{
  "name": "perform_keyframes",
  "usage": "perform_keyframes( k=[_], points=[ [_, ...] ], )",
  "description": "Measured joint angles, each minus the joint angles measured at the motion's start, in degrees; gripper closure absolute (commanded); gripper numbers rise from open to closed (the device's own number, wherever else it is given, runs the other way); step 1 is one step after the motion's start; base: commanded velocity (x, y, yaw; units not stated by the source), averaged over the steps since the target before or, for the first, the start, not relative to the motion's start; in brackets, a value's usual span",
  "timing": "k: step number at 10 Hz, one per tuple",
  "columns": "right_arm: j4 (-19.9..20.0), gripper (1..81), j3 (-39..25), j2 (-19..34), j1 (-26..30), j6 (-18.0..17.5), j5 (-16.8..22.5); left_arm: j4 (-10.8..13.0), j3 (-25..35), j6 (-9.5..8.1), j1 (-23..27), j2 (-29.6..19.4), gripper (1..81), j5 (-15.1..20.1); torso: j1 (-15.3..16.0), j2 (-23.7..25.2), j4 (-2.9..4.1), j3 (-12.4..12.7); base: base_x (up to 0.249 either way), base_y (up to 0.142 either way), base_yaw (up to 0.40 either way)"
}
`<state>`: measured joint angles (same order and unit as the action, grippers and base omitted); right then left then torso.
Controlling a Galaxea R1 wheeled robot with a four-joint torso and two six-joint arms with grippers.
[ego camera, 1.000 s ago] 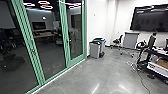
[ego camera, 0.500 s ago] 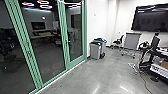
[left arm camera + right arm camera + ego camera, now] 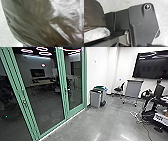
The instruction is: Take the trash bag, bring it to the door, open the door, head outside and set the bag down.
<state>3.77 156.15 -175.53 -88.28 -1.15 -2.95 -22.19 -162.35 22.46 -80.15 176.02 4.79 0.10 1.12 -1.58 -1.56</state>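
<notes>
Grey floor [image 3: 110,119] ran shiny past a green-framed glass front to a white wall [image 3: 96,62], where two bins [image 3: 95,98] stood. Farther along were a chair [image 3: 119,89] and a dark screen [image 3: 151,65]. The door [image 3: 75,79], with its small handle [image 3: 67,90], looked shut.

The bag [image 3: 31,25] was close by the left wrist, its dark, glossy film creased and bulging; in the right wrist view it lay beside the robot's base plate [image 3: 142,25], partly overlapping it. Whether it cleared the floor could not be told. Nor could I tell whether the left gripper or the right gripper was open or closed, or which of them bore the bag.

By its look, it would have handled as soft and slack, slippery on the smooth film, and liable to swing or sag. The round bulge suggested a bulky load, probably light, though weight was a guess. The thin film seemed likely to tear if pinched at one taut spot or scraped on the door frame. The better hold was probably a thick bunch of gathered film at the neck, rather than the stretched side.
</notes>
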Motion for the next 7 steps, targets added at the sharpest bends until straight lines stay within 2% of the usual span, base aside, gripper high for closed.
perform_keyframes(
  k=[7],
  points=[
    [0.0, 1.0, 0.09, 0.01, 0.0, 0.02, 0.0, 0.0, 0.0, 0.0, 0.0, -0.3, 81.1, 0.02, -0.02, 0.0, 0.0, 0.0, 0.232, 0.0, 0.0]
  ],
)
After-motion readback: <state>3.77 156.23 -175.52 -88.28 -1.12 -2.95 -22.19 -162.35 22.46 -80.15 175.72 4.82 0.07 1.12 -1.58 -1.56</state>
